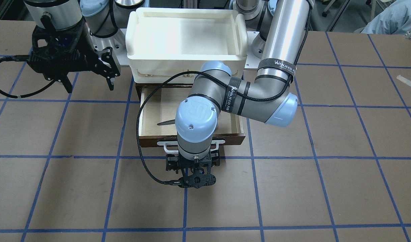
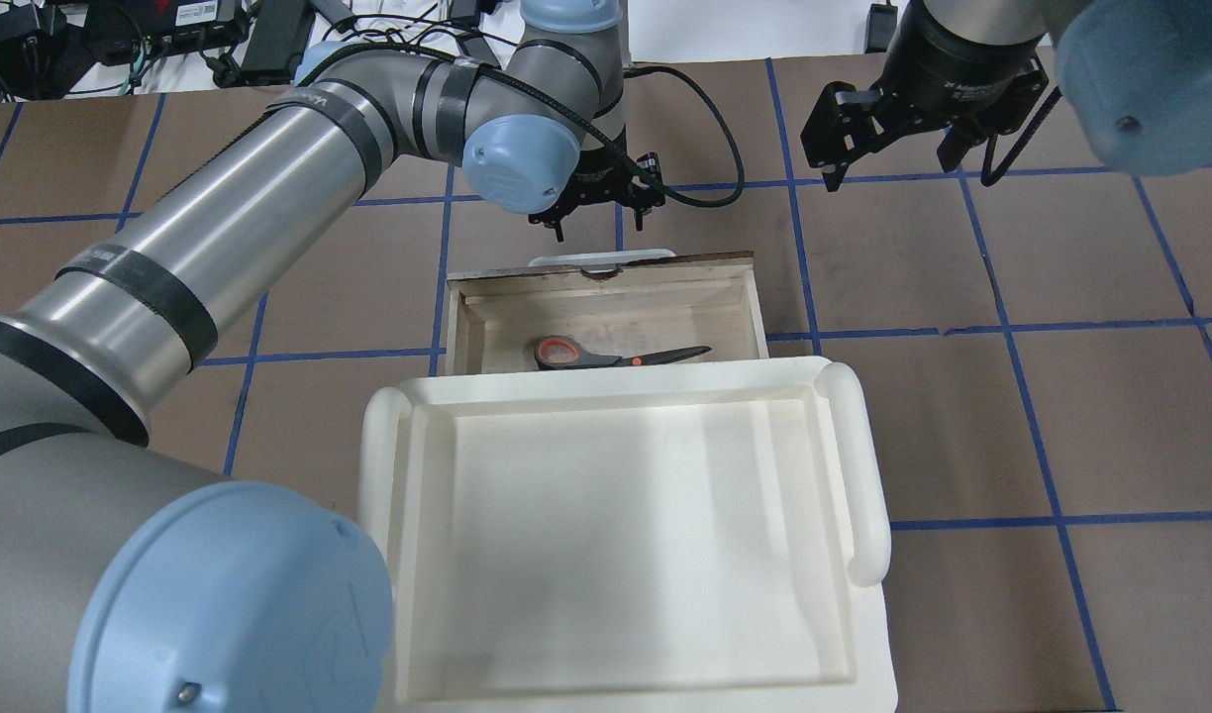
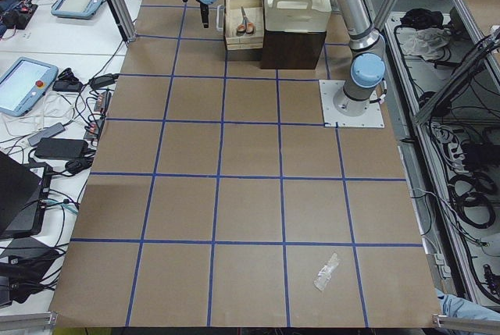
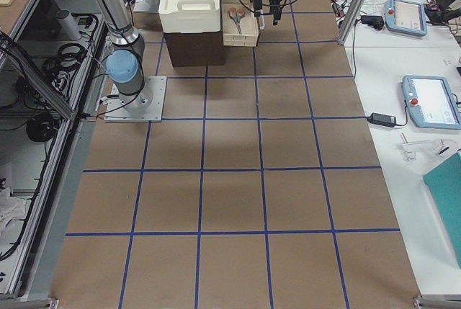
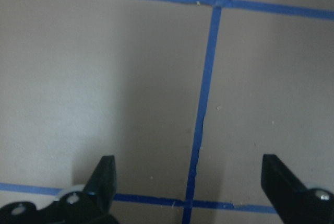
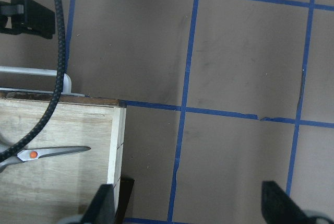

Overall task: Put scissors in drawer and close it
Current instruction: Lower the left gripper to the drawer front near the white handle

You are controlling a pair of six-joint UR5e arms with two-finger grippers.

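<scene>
The scissors (image 2: pixel 616 355) lie flat inside the open drawer (image 2: pixel 665 312), handles to the robot's left; they also show in the right wrist view (image 6: pixel 47 153), and in the front view only the blade tip (image 1: pixel 166 122) shows. The drawer's white bar handle (image 2: pixel 566 261) faces away from the robot. My left gripper (image 2: pixel 604 213) hangs just beyond the drawer front, open and empty, with bare table between its fingers in the left wrist view (image 5: pixel 189 164). My right gripper (image 2: pixel 888 163) is open and empty, raised off to the drawer's right (image 6: pixel 188 195).
A cream-white plastic tray (image 2: pixel 863 465) sits on top of the dark cabinet, over the back of the drawer. The left arm's wrist (image 1: pixel 266 104) hangs over the drawer in the front view. A crumpled plastic scrap (image 3: pixel 326 271) lies far along the table.
</scene>
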